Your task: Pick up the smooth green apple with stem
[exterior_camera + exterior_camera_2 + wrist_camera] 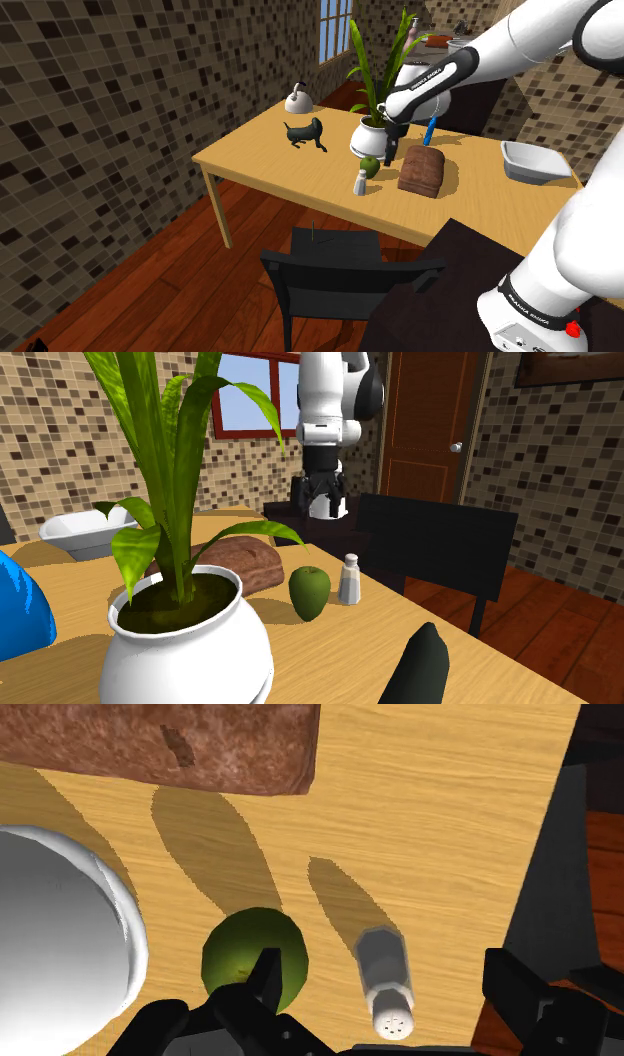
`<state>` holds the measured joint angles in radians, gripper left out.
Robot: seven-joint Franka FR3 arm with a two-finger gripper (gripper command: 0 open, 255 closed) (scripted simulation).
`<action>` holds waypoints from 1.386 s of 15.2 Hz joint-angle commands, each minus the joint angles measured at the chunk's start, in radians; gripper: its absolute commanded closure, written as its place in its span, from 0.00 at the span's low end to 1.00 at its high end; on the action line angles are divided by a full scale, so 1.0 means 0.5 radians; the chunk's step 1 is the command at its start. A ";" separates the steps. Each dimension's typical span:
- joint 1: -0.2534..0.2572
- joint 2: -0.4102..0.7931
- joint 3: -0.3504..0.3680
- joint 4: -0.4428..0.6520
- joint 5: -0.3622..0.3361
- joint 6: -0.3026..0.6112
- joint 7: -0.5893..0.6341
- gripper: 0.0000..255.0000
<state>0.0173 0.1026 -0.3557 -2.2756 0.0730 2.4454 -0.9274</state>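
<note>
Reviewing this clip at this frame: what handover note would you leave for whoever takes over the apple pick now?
Gripper: open, empty, hovering above the table beside the plant pot.
Apple: on the table between the pot and the upright shaker, with the bread nearby.
Done: approach only, nothing grasped.
Left: in the wrist view the shaker, not the apple, lies between the fingers, and the apple sits under one finger. Probably shift toward the pot, then descend, close and lift, minding the shaker and pot.
</note>
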 commanded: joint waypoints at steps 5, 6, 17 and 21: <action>-0.132 0.480 0.115 0.414 0.343 0.113 -0.454 0.00; -0.159 0.555 0.143 0.490 0.384 0.120 -0.512 0.00; -0.282 0.924 0.285 0.744 0.545 0.265 -0.719 0.00; -0.281 0.921 0.285 0.742 0.544 0.265 -0.717 1.00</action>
<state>-0.1224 0.5617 -0.2130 -1.9035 0.3449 2.5770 -1.2859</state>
